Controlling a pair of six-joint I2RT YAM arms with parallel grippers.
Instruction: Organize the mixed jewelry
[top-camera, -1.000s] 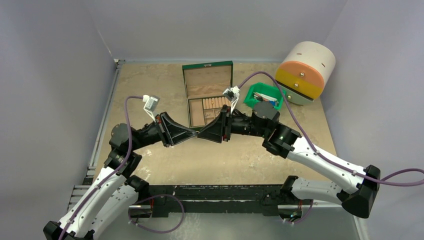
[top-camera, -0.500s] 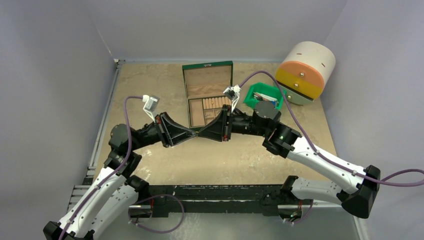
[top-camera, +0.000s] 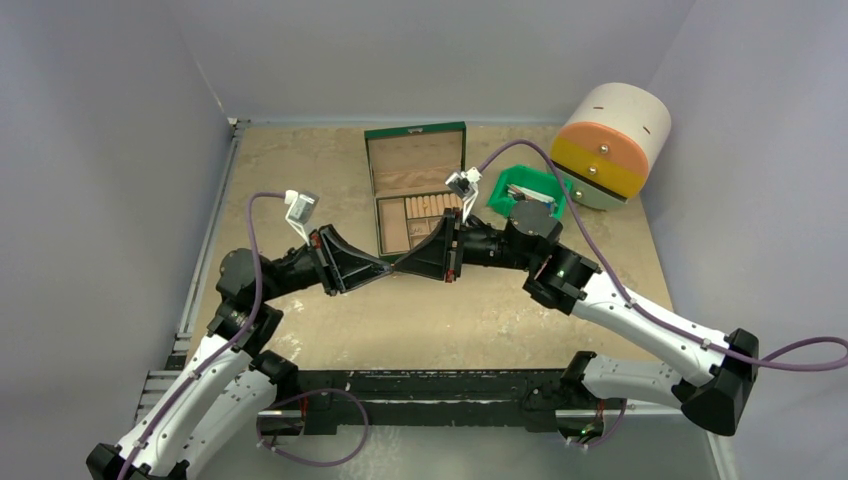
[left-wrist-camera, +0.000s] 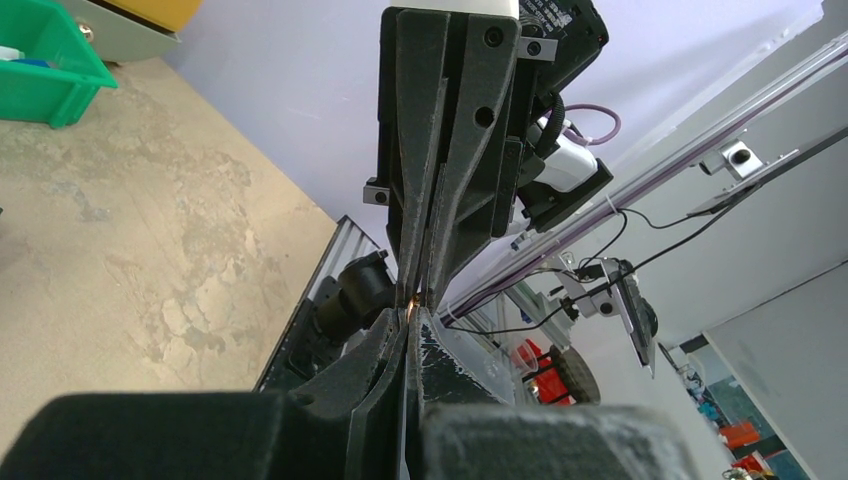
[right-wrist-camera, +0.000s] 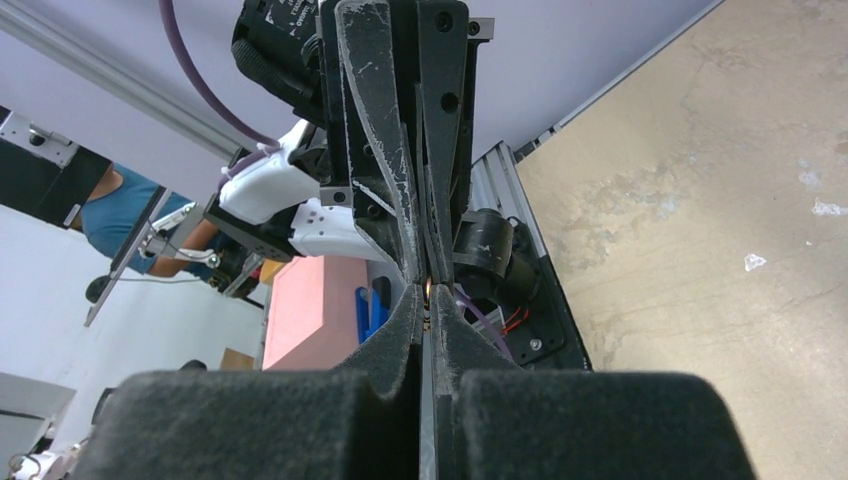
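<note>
Right gripper (top-camera: 404, 266) edged left, meeting left gripper (top-camera: 391, 268); both pinch, seemingly, gold speck (left-wrist-camera: 416, 299); green bin (top-camera: 497, 196) part-filled.

Left fingers (left-wrist-camera: 385, 370) tip to tip with right fingers (left-wrist-camera: 460, 180), gold glint (left-wrist-camera: 415, 298) between.

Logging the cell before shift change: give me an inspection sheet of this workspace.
Surface: tan mottled table.
Job's things: tiny gold piece glinting between the claw tips; other jewelry not discernible.
Clutter: open green box, green bin, drum-shaped drawer unit at the back.
Grippers: left claw and right claw meet tip to tip, both look shut.
Cables: purple cables loop over both arms.
Surroundings: plain walls; a person in blue off the table.
</note>
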